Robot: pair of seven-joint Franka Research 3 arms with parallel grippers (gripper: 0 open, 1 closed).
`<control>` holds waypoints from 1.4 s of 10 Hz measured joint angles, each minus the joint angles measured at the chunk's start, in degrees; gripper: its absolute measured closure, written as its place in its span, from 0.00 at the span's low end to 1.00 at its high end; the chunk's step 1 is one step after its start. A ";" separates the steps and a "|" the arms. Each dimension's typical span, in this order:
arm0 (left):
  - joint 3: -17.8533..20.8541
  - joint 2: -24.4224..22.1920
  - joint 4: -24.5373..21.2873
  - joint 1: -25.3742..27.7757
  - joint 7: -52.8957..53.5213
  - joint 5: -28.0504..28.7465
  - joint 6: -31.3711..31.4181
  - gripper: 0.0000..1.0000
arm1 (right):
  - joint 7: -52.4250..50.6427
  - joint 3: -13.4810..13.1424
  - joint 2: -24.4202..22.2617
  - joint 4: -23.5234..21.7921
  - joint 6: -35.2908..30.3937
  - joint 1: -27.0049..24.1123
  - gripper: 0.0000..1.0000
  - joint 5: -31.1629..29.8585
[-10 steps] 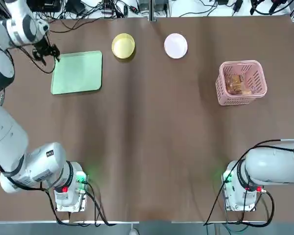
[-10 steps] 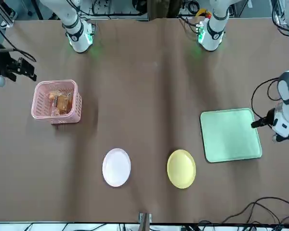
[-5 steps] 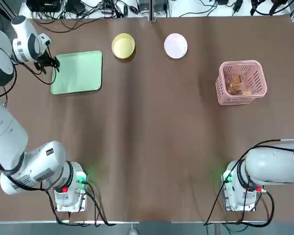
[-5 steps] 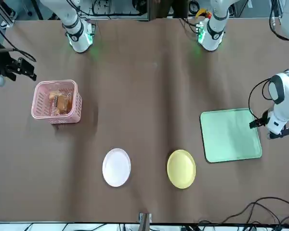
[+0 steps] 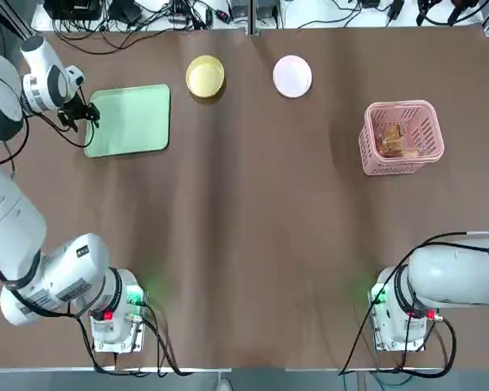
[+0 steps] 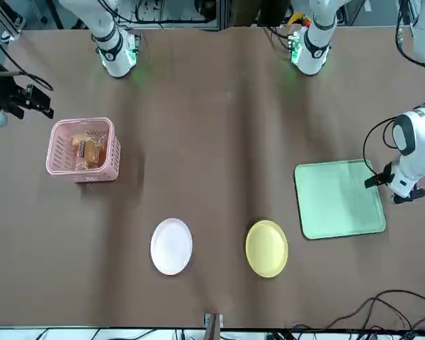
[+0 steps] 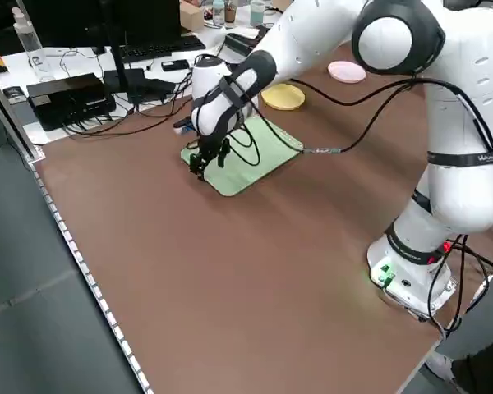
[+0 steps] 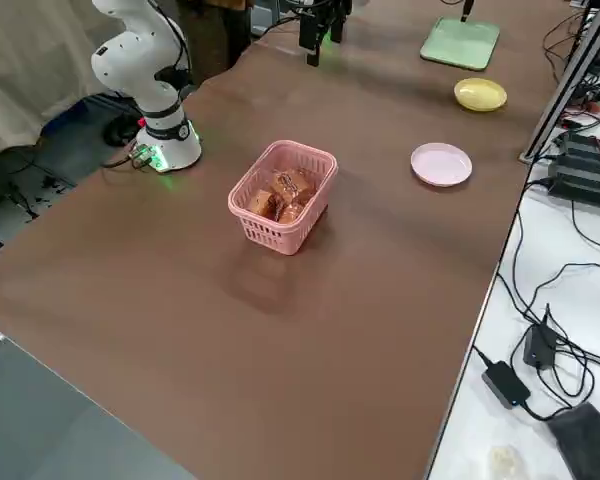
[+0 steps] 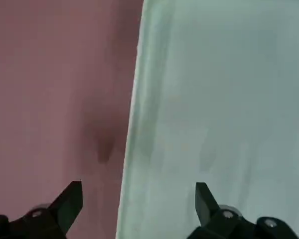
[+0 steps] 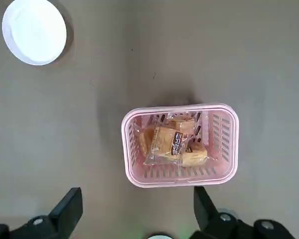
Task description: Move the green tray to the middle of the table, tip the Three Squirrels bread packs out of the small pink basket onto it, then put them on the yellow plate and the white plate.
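Left gripper (image 9: 134, 209) wide open, empty, now lowered from above to straddle the tray's (image 5: 134, 122) outer edge. Ready to grip and drag. Right gripper (image 10: 134, 211) open, idle above basket (image 10: 179, 147).

Left wrist view: green tray (image 9: 214, 99) runs off the frame on three sides; only one long rim shows. Both fingers (image 9: 65, 206) cut by the lower edge.

Bread packs (image 10: 172, 144) overlap inside the pink basket (image 10: 132, 164); count not readable, lattice walls screen them in the front view.

Top view: right hand outside the frame. Left hand (image 5: 80, 114) small, dark; gap between fingers unreadable there.
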 joint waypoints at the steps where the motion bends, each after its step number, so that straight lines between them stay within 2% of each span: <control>1: 0.00 0.09 0.00 0.45 0.00 0.00 0.00 0.00 | 0.00 0.00 0.00 0.00 -0.04 0.00 0.01 0.00; 3: 0.00 0.55 0.01 0.83 0.03 0.01 0.00 0.03 | 0.00 0.00 0.00 0.00 -0.07 0.00 0.01 0.00; 6: -0.15 1.34 0.04 0.80 0.03 0.02 0.01 0.41 | 0.00 -0.01 0.00 0.00 -0.12 0.00 0.01 0.00; 9: -0.17 1.59 0.13 0.81 0.03 0.02 0.03 0.59 | 0.00 0.00 0.00 0.00 -0.16 0.00 0.01 0.00; 11: -0.11 1.45 0.29 0.82 0.39 0.17 -0.11 0.91 | 0.00 -0.01 0.00 0.00 -0.21 0.00 0.01 0.00; 14: -0.30 1.32 -0.01 0.67 2.38 0.34 -0.08 0.93 | 0.00 -0.01 0.00 0.00 -0.60 0.00 0.01 0.00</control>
